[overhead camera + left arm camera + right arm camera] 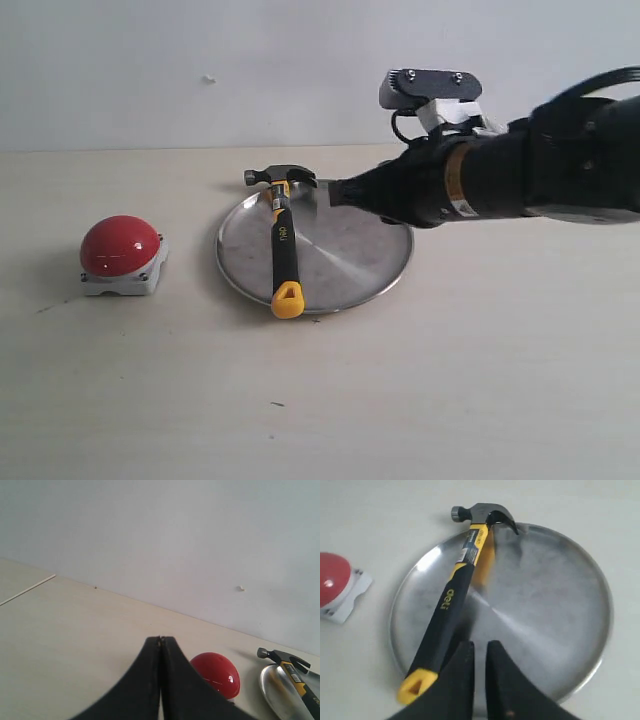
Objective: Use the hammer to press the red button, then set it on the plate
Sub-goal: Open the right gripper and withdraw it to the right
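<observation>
The hammer (281, 240) lies across the left part of the silver plate (350, 250). Its dark head rests on the far rim and its yellow butt on the near rim. My right gripper (335, 192) hovers above the plate's right half. In the right wrist view the right gripper (480, 645) is just beside the hammer (452, 597) handle, its jaws a narrow gap apart and holding nothing. The red button (120, 245) sits on its grey base to the left of the plate. My left gripper (160, 638) is shut and empty, short of the red button (217, 672).
A bare beige tabletop (450, 380) surrounds the plate and button, with a white wall (200, 60) behind. The right arm's dark body (540, 170) reaches in from the right edge above the table.
</observation>
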Robot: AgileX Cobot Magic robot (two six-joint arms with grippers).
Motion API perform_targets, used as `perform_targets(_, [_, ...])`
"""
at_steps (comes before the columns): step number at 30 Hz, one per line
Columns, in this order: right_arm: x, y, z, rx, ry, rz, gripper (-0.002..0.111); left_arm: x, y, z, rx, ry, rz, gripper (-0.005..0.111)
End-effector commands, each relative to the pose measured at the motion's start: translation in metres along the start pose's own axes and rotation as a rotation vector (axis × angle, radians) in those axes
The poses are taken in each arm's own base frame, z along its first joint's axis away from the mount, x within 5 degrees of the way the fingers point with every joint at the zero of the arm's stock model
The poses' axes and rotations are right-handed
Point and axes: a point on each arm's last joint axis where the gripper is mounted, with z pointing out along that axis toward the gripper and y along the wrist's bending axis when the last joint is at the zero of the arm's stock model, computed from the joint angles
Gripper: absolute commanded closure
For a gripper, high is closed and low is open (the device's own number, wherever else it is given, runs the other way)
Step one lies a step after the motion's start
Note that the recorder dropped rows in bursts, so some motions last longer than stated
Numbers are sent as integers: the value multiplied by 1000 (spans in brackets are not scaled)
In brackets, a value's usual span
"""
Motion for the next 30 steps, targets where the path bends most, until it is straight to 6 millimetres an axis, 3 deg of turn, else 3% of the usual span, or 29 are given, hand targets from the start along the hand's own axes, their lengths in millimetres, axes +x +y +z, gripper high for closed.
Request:
perform_targets(1, [18, 11, -39, -163, -45, -127, 108, 1, 0, 0, 5, -3, -7, 107])
perform_targets(8, [28, 12, -77, -205, -152, -150, 108, 1, 0, 0, 5, -3, -7, 107])
perform_targets(16, [41, 10, -82, -218, -163, -147, 108, 1, 0, 0, 5, -3, -7, 107])
perform_targets(23, [60, 3, -87, -248, -304, -105, 108, 1, 0, 0, 5, -3, -7, 107])
perform_targets(30, [98, -10, -101, -244, -439, -141, 108, 1, 0, 0, 5, -3, -7, 107])
